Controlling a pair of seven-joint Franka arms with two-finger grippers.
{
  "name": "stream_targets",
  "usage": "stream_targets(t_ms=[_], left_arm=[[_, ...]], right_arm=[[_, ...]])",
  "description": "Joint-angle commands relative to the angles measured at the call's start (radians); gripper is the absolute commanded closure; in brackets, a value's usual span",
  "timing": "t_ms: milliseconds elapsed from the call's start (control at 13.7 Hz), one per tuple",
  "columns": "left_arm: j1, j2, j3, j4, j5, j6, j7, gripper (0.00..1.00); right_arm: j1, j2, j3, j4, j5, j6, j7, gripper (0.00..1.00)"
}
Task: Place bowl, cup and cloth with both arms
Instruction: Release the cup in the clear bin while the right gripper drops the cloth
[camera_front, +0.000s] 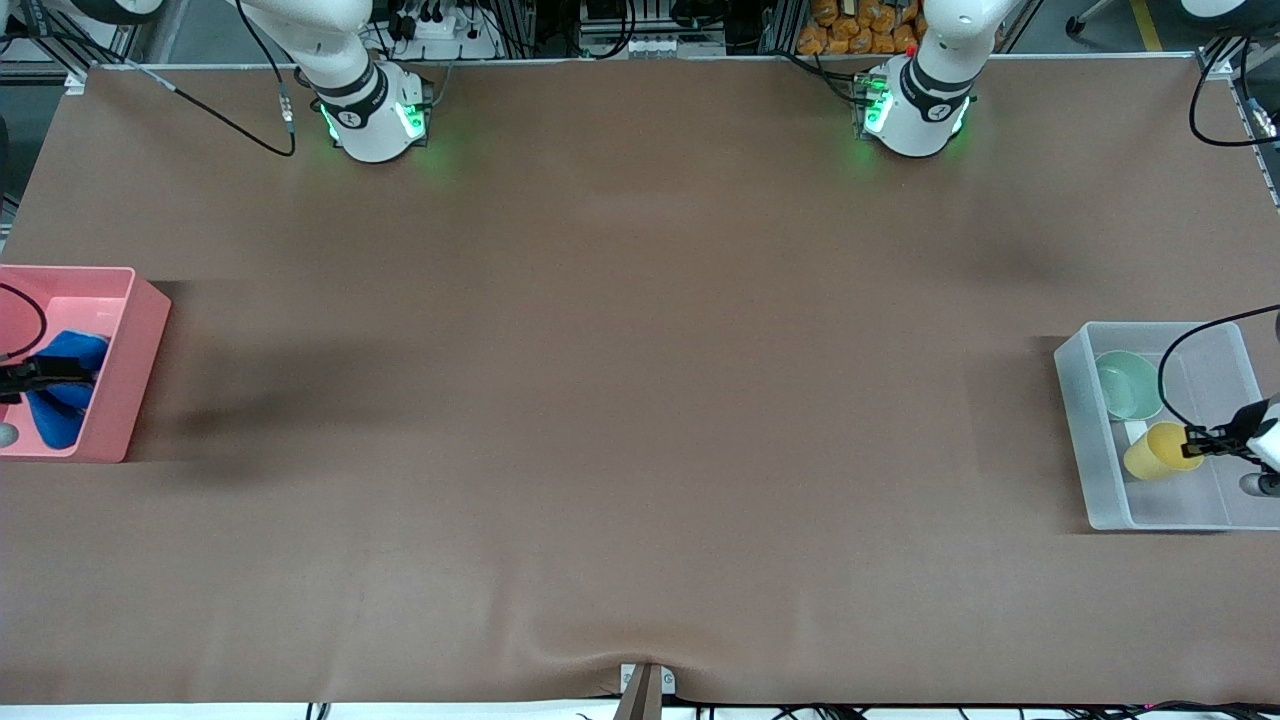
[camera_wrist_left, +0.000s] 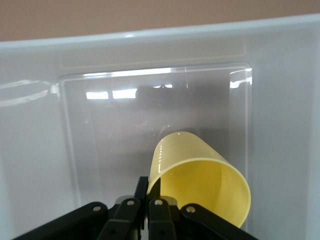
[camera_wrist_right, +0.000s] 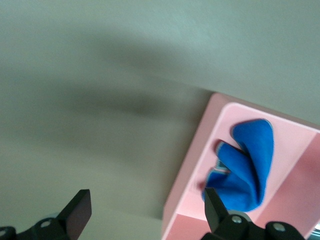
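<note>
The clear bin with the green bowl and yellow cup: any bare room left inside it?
In the clear bin, the floor toward the front camera from the cup is bare. It is crowded where the bowl sits beside the cup, which the shut left gripper pinches. The right gripper hangs open over the cloth.

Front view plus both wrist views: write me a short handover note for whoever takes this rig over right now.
Left tool: shut on the rim of the small plain yellow cup, inside the clear plastic bin at the left arm's end of the table.
Right tool: open, over the pink plastic bin at the right arm's end, holding nothing.
Done: bright blue cloth lies crumpled in the pink bin; pale mint green bowl sits in the clear bin.
Left: release the cup, which is tilted in the grip, and withdraw both arms.
</note>
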Motion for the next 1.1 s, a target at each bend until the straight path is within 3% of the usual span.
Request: stream_targets(t_ms=[0,146,220,293,366,585,805,1024], left_arm=[[-0.023,0.044,0.009,0.043,0.020,0.035,-0.004,1.00],[-0.025,0.047,0.009,0.043,0.020,0.036,-0.005,1.00],[-0.029,0.051,0.009,0.046,0.020,0.036,-0.004,0.91],[-0.044,0.055,0.010,0.049,0.021,0.037,-0.007,0.53],[-0.048,0.056,0.018,0.053,0.020,0.037,-0.007,0.28],[-0.048,0.050,0.026,0.055,0.020,0.037,-0.004,0.17],[-0.046,0.029,0.027,0.055,0.020,0.016,-0.001,0.17],[-0.045,-0.005,0.017,0.056,0.018,-0.070,-0.001,0.17]], right_arm=[[0.089,-0.094,-0.007,-0.077,0.026,-0.015,0.137,0.00],[0.163,-0.164,-0.005,-0.150,0.026,-0.011,0.256,0.00],[0.183,-0.190,-0.005,-0.170,0.028,-0.011,0.287,0.00],[0.203,-0.220,-0.005,-0.193,0.029,-0.014,0.311,0.00],[0.217,-0.258,-0.005,-0.220,0.041,-0.014,0.337,0.00],[0.252,-0.367,-0.005,-0.300,0.066,-0.017,0.432,0.00],[0.239,-0.439,-0.011,-0.320,0.149,-0.060,0.453,0.00],[0.238,-0.502,-0.011,-0.309,0.173,-0.124,0.561,0.00]])
